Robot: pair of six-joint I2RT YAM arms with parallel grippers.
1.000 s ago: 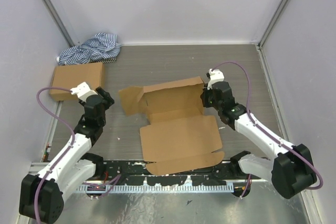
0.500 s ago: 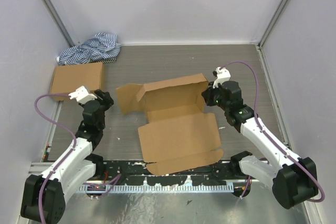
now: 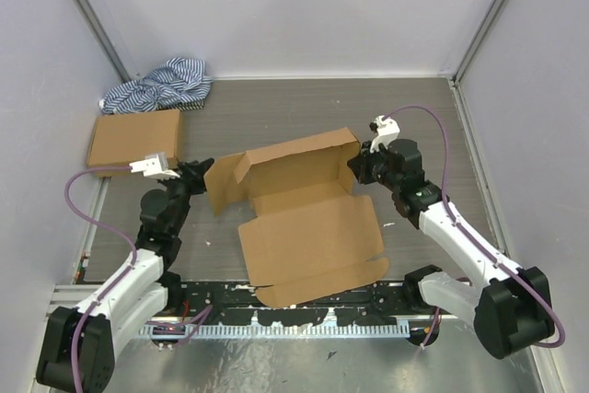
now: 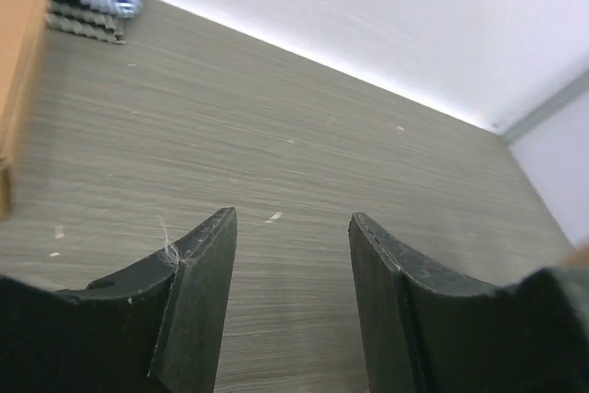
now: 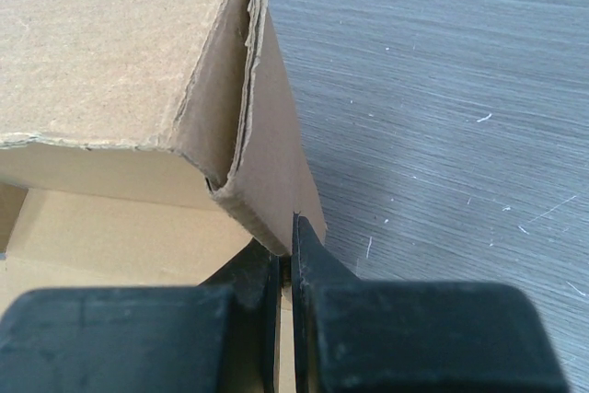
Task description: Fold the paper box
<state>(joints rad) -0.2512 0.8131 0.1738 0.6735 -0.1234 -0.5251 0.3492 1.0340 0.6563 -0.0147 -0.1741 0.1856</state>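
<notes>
The paper box [image 3: 313, 232] lies mid-table, a brown cardboard blank with its wide lid panel flat toward me and its back wall and side flaps raised. My right gripper [image 3: 361, 166] is shut on the box's right side wall. In the right wrist view the jaws [image 5: 285, 250] pinch the lower edge of that folded wall [image 5: 120, 52]. My left gripper [image 3: 199, 175] stands open just left of the box's left flap [image 3: 224, 181]. In the left wrist view nothing but bare table shows between the left gripper's [image 4: 291, 227] fingers.
A ready-made brown cardboard box [image 3: 135, 138] lies at the left, seen also as an edge [image 4: 14, 71] in the left wrist view. A blue-white striped cloth [image 3: 161, 85] is bunched in the back left corner. White walls close in the table.
My left gripper has swung right, up to the box's left flap, its jaws a little narrower. The right gripper, still pinching the side wall, drew the box slightly left.
</notes>
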